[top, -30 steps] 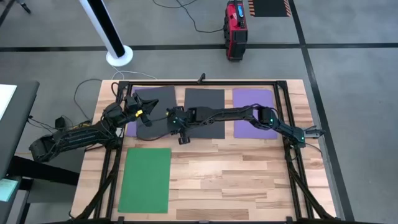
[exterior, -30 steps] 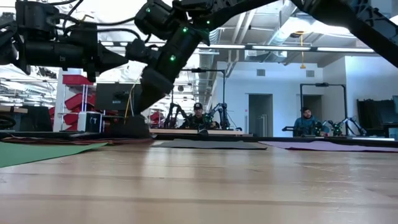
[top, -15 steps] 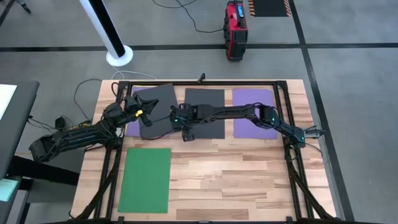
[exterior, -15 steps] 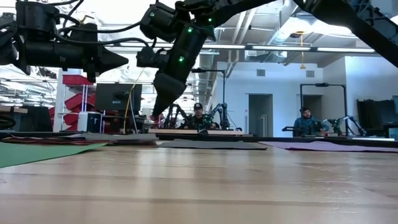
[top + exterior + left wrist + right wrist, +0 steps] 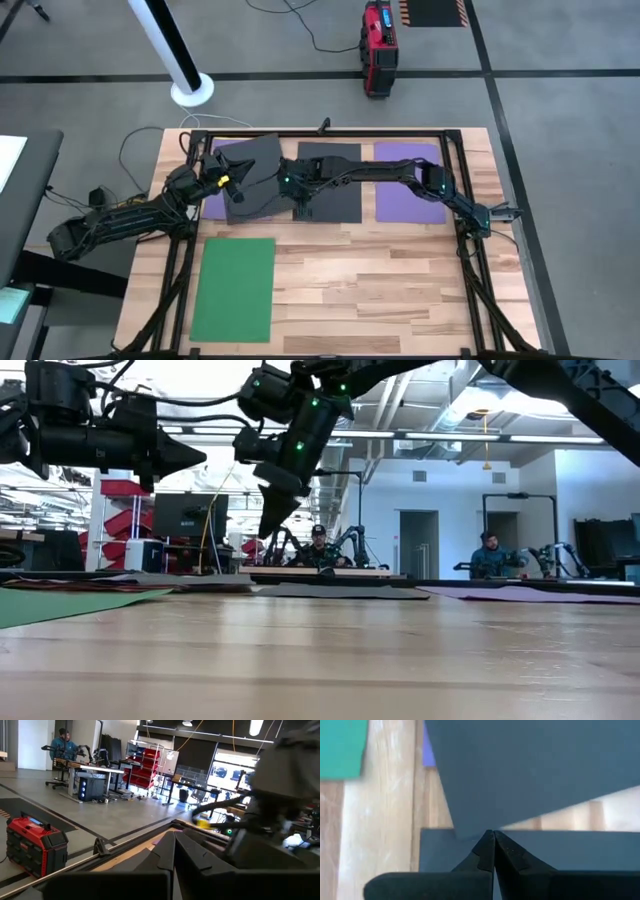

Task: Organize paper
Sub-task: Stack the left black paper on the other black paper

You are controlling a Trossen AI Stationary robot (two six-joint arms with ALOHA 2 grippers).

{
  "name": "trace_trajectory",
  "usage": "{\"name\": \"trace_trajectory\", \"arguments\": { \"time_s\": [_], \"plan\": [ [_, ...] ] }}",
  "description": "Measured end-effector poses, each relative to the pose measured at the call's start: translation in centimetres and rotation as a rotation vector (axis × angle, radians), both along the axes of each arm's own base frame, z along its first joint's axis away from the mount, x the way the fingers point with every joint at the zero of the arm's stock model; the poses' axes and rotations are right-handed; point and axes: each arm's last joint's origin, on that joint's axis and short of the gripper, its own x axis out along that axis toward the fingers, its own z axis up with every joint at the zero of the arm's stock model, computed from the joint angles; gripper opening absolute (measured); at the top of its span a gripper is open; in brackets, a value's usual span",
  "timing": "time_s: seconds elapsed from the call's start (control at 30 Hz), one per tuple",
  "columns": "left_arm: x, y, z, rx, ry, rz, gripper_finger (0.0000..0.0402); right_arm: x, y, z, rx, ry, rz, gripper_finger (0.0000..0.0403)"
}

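Paper sheets: our right gripper (image 5: 306, 212), fingers pressed together and empty, hangs above the middle grey sheet (image 5: 330, 160); we should square the tilted grey sheet (image 5: 255, 170) gently; left fingers together too.

A red case (image 5: 379, 47) and white pole base (image 5: 191, 90) stand on the floor beyond the table (image 5: 400, 290).
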Motion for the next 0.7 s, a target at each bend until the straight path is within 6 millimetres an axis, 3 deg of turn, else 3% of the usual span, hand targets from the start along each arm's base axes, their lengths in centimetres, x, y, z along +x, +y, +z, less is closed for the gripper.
{"name": "trace_trajectory", "arguments": {
  "time_s": [0.37,0.7],
  "plan": [
    [0.0,0.0,0.0,-0.007,-0.002,-0.007,0.0,-0.2,-5.3,-0.2,0.204,-0.164,-0.193,0.0005],
    [0.0,0.0,0.1,-0.014,-0.015,-0.011,0.0,0.5,-6.4,-3.5,0.317,-0.155,-0.32,0.008]
  ]
}}
